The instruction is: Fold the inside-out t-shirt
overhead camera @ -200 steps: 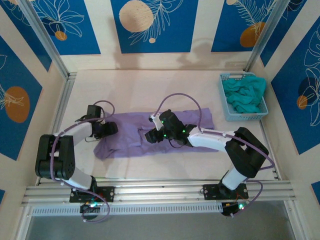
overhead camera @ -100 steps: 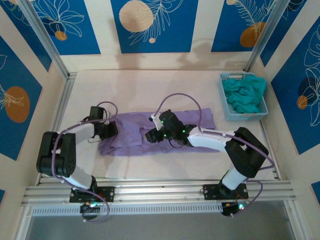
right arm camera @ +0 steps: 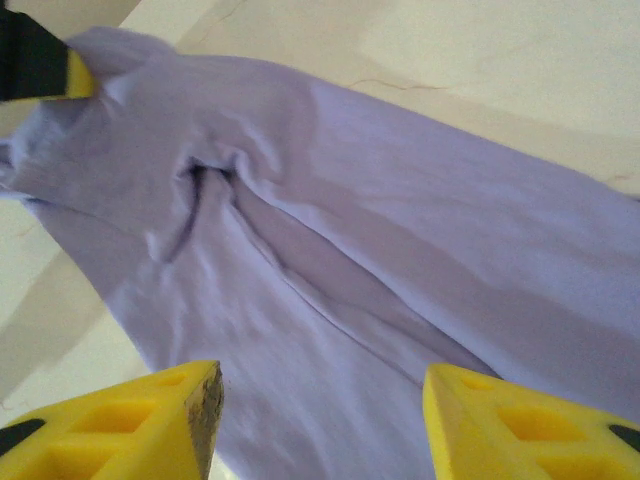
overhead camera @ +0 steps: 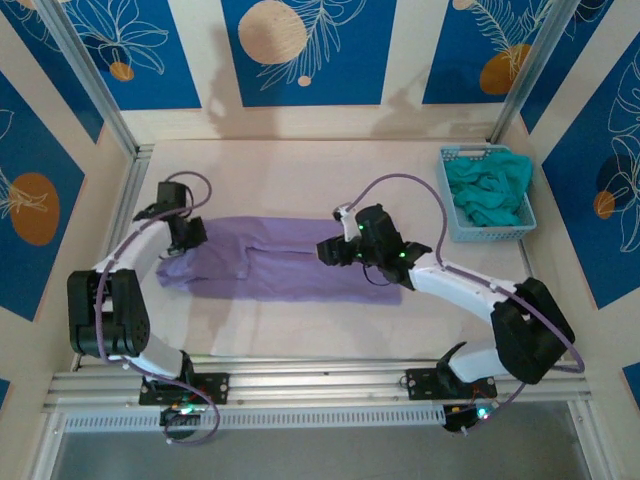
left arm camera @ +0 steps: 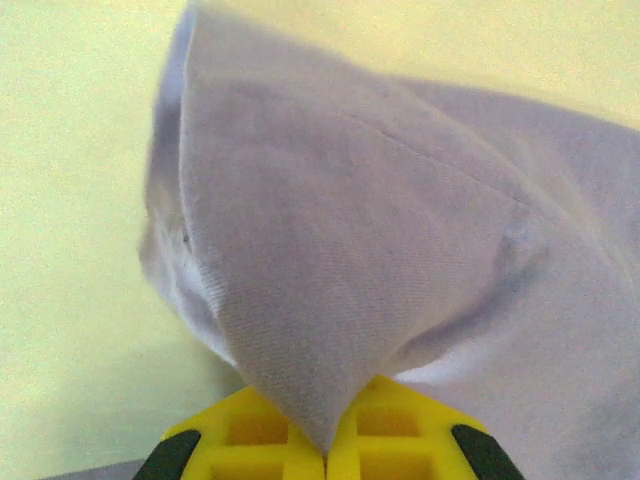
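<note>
The inside-out t-shirt [overhead camera: 280, 262] is a lavender cloth lying stretched in a long band across the middle of the table. My left gripper [overhead camera: 189, 240] is at the shirt's left end. In the left wrist view its yellow fingertips [left arm camera: 290, 440] are shut on a peak of the lavender cloth [left arm camera: 350, 240], lifted into a tent. My right gripper [overhead camera: 331, 250] hovers over the shirt's middle-right part. In the right wrist view that gripper [right arm camera: 320, 420] stands open, wide apart above the creased cloth [right arm camera: 330, 250], with nothing between its fingers.
A light blue basket [overhead camera: 452, 214] holding a teal garment [overhead camera: 488, 190] stands at the right edge of the table. Metal frame posts [overhead camera: 90, 85] rise at the back corners. An aluminium rail [overhead camera: 320, 382] runs along the near edge.
My left gripper has shut on the shirt's left end and pulled it left and farther back. The right gripper moved right and back. The shirt now lies farther left.
</note>
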Available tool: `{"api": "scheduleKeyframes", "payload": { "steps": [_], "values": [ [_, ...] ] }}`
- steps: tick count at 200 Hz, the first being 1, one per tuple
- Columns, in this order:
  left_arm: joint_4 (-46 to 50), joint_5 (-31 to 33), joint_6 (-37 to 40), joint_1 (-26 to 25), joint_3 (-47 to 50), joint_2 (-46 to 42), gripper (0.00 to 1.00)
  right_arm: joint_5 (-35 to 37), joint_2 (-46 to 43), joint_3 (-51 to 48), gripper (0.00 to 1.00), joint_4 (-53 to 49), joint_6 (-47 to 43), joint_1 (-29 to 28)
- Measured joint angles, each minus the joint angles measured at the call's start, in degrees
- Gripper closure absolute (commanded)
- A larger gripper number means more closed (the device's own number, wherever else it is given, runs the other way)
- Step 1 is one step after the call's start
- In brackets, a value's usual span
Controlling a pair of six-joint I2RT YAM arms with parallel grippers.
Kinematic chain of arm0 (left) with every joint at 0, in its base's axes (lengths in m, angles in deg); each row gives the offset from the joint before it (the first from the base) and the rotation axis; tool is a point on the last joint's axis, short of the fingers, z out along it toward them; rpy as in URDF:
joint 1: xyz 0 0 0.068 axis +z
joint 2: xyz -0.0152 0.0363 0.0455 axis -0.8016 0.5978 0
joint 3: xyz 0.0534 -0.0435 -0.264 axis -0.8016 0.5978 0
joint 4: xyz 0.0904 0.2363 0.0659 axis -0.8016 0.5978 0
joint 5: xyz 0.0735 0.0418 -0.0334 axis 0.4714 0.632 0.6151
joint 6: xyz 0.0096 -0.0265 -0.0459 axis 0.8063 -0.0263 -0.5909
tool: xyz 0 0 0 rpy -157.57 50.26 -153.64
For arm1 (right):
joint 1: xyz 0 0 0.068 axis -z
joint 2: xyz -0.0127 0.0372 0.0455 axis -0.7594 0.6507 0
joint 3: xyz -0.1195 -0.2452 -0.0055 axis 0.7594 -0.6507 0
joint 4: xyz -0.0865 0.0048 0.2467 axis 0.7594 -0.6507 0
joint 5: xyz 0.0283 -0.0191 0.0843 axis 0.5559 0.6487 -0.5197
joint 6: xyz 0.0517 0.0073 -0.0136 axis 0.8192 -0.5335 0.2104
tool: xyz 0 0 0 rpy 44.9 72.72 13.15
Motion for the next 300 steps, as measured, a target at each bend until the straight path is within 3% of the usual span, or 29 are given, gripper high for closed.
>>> {"api": "scheduleKeyframes", "payload": {
  "steps": [36, 69, 96, 136, 157, 169, 191, 218, 241, 270, 300],
  "values": [
    [7.7, 13.0, 4.2, 1.8, -12.6, 2.6, 1.0, 0.0, -4.0, -1.5, 0.44, -3.7, 1.4, 3.2],
    [11.2, 15.2, 5.2, -0.5, -16.4, 3.8, 1.0, 0.0, -5.8, -1.8, 0.44, -5.3, 1.4, 5.3],
    [13.4, 13.0, 4.1, -7.1, -16.4, 3.8, 1.0, 0.0, -5.9, -1.8, 0.44, -5.8, 1.4, 7.1],
    [12.3, 5.3, -2.6, -22.2, -16.4, 5.2, 1.0, 0.0, -5.9, -1.8, 0.44, -7.0, 1.3, 9.3],
    [8.3, -0.4, -7.7, -30.3, -16.9, 9.0, 0.79, 0.3, -6.2, -1.8, 0.43, -8.0, 1.3, 10.6],
    [5.7, -3.3, -9.7, -33.6, -17.3, 11.8, 0.74, 0.7, -6.4, -1.8, 0.43, -8.3, 1.3, 10.9],
    [4.5, -10.4, -13.4, -37.2, -23.0, 18.7, 0.5, 1.5, -7.1, -2.4, 0.42, -8.5, 1.9, 12.2],
    [-1.8, -17.5, -15.3, -39.0, -28.7, 24.5, 0.37, 2.2, -6.8, -3.2, 0.42, -8.2, 3.8, 13.3],
    [-4.4, -21.7, -15.4, -38.5, -24.8, 20.5, 0.31, 2.0, -3.7, -3.1, 0.41, -6.7, 5.2, 12.9],
    [-7.1, -23.4, -15.4, -35.3, -12.2, 8.2, 0.21, 0.3, 2.0, -1.2, 0.39, -5.4, 5.9, 11.8],
    [-9.6, -23.3, -15.6, -33.2, -2.4, -1.6, 0.2, -3.3, 10.8, 6.3, 0.39, -4.2, 5.9, 11.3]
  ]
}}
